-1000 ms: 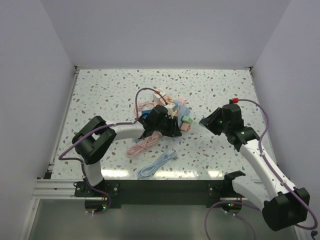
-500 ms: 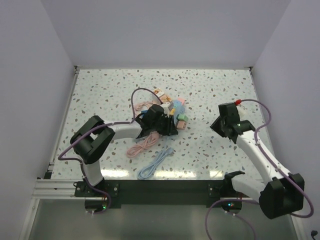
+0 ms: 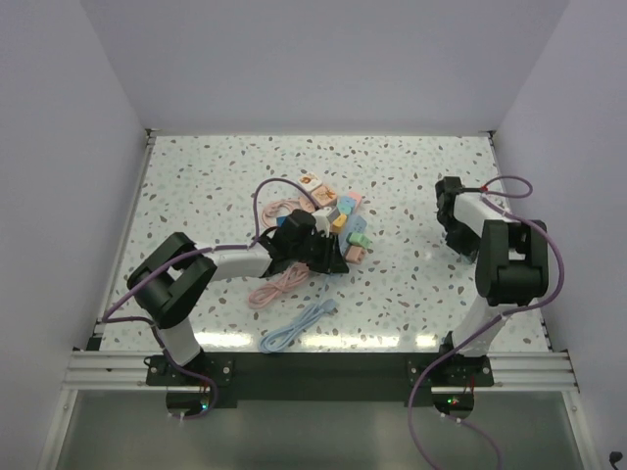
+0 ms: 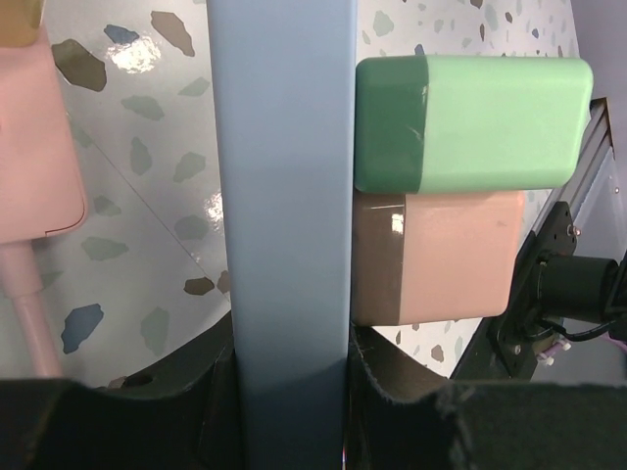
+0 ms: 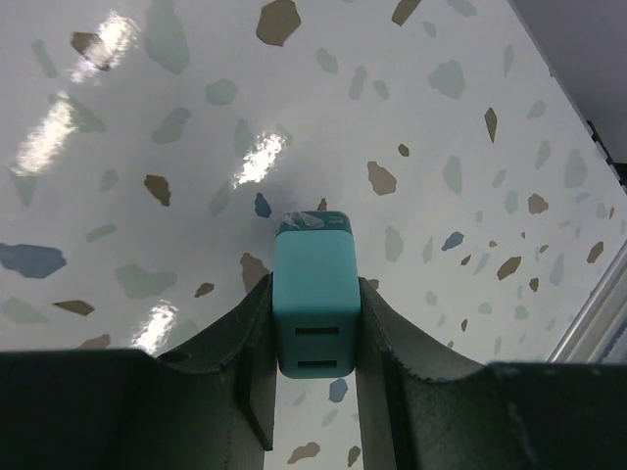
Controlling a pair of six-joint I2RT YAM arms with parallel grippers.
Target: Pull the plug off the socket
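Observation:
My left gripper (image 3: 312,245) is shut on a light blue socket strip (image 4: 284,196), which fills the gap between its jaws (image 4: 289,392). A green plug (image 4: 470,122) and a peach plug (image 4: 441,255) sit in the strip's right face. A pink plug (image 4: 29,147) with a cable is on its left. In the top view the strip and its coloured plugs (image 3: 345,223) lie mid-table. My right gripper (image 3: 452,212) is at the far right, well apart from the strip. It is shut on a teal plug (image 5: 313,294) just above the table, held free of the strip.
A coiled pink cable (image 3: 279,286) and a light blue cable (image 3: 294,328) lie on the speckled table (image 3: 411,284) in front of the left gripper. White walls close the table on three sides. The right arm is folded near the right wall.
My right gripper has swung away from the strip to the far right, carrying the teal plug. My left gripper and the strip have shifted slightly left.

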